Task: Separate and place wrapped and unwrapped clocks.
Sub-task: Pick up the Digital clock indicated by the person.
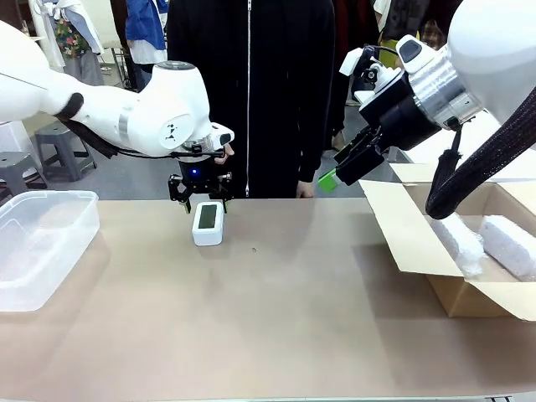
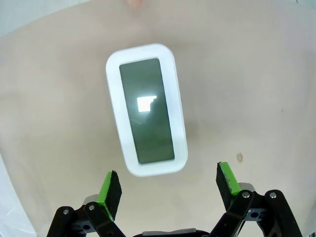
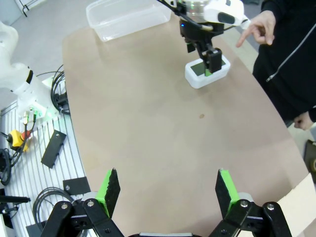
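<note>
Tan tabletop [image 1: 276, 318] spans frame, person in black zipped jacket [image 1: 251, 92] standing behind at top centre. Bare white rounded-rectangle clock with dark screen [image 1: 208, 223] lies flat left of centre. Left gripper [image 1: 199, 201] hangs just above it, jaws spread wide, empty. Right gripper [image 1: 339, 172] raised at upper right, jaws apart, empty. Two white bubble-wrap bundles [image 1: 481, 243] sit inside open cardboard box [image 1: 456, 297] at right edge. Clear plastic tub [image 1: 42, 243] at left edge.
</note>
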Controlling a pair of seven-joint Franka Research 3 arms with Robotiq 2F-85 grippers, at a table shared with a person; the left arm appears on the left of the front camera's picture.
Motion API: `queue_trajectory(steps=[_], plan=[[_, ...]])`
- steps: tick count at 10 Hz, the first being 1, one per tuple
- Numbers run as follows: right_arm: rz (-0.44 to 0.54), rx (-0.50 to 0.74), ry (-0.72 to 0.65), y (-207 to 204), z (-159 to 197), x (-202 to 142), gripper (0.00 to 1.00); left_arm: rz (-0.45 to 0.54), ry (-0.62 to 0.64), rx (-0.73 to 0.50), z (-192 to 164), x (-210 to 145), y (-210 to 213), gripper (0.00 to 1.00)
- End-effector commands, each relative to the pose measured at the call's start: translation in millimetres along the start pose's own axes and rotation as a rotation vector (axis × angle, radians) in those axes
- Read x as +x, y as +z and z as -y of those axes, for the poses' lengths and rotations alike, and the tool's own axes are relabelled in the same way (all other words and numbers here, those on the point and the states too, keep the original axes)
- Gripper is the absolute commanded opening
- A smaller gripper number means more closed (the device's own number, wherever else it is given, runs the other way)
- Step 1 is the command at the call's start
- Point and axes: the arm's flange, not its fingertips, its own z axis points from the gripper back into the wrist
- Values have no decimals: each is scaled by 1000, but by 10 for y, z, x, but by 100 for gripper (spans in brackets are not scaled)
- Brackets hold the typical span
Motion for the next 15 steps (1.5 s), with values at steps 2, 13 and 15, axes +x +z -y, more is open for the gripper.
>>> queue_trajectory(steps=[2, 13, 15], plan=[[2, 16, 5, -14, 5, -23, 100, 11, 130, 9, 69, 197, -54, 100], [2, 16, 5, -14, 5, -23, 100, -58, 154, 17, -141, 369, -490, 100], [2, 16, 5, -14, 5, -23, 100, -69, 126, 9, -178, 370, -585, 100]])
